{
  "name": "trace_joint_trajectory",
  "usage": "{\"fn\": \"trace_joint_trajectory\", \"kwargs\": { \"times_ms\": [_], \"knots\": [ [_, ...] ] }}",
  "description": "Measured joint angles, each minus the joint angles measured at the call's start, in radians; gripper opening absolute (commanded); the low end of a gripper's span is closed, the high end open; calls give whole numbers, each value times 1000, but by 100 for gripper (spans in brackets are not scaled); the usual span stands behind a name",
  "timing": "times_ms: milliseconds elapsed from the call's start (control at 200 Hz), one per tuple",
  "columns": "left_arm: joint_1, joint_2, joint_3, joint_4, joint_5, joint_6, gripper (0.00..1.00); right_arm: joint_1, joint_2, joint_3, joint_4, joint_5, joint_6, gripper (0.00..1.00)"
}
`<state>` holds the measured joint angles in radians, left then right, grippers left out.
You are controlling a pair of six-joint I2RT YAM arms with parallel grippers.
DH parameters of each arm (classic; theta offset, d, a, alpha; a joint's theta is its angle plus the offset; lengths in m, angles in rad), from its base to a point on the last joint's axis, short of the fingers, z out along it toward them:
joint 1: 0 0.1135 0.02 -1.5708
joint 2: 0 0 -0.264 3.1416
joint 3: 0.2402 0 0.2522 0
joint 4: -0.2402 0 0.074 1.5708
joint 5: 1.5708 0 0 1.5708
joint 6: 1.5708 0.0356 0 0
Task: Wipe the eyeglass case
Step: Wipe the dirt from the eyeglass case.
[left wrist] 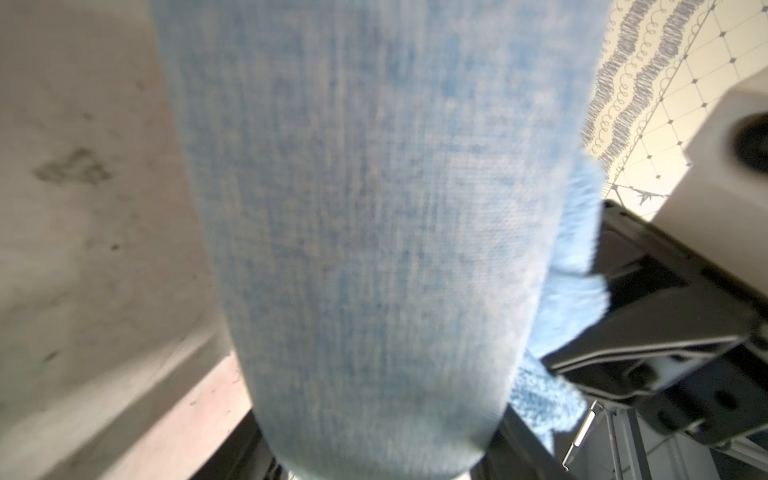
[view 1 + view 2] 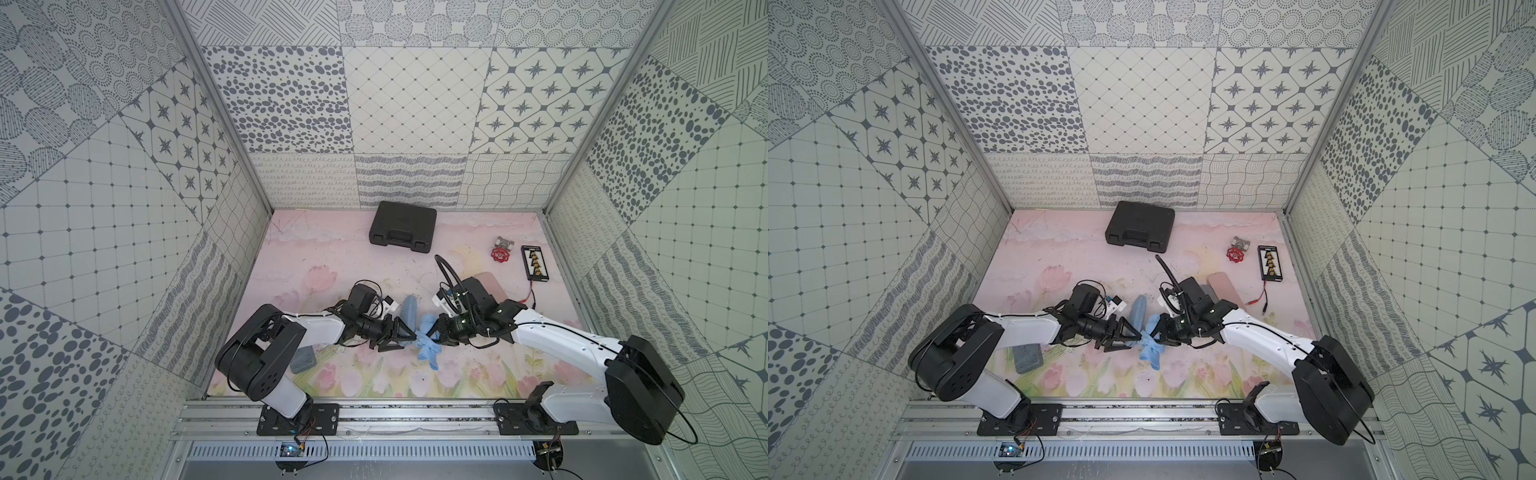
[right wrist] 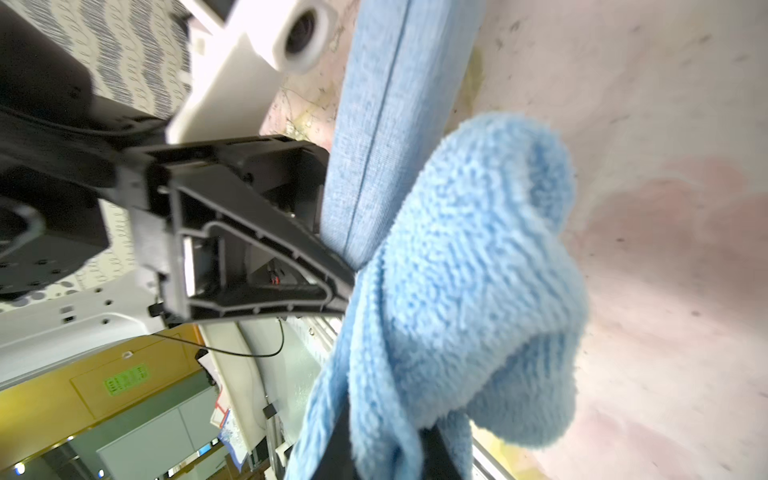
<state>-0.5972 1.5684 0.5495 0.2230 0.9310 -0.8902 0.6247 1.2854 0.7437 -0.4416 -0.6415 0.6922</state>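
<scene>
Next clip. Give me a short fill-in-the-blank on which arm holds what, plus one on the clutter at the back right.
1. The light blue fabric eyeglass case is gripped by the ____ gripper.
2. The right gripper is shut on a fluffy blue microfibre ____.
3. The small metal valve beside the black connector board has a handwheel coloured ____.
Missing words: left (the left gripper); cloth; red.
</scene>
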Motion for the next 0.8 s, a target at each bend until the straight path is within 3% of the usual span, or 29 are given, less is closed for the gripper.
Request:
{"fn": "trace_joint_trajectory", "kwargs": {
  "times_ms": [155, 355, 555, 801],
  "knots": [
    [0, 0, -6, 2, -42, -1, 22, -145, 7, 99, -132, 77, -86, 0],
    [-27, -4, -8, -11, -89, 5, 22, -143, 185, 240, -201, 342, -124, 0],
    [-50, -4, -9, -13, -128, 14, 22, -32, 447, 378, -203, 525, -129, 0],
    [-61, 21, -7, -6, -127, 10, 21, 149, 474, 376, -47, 450, -117, 0]
  ]
}}
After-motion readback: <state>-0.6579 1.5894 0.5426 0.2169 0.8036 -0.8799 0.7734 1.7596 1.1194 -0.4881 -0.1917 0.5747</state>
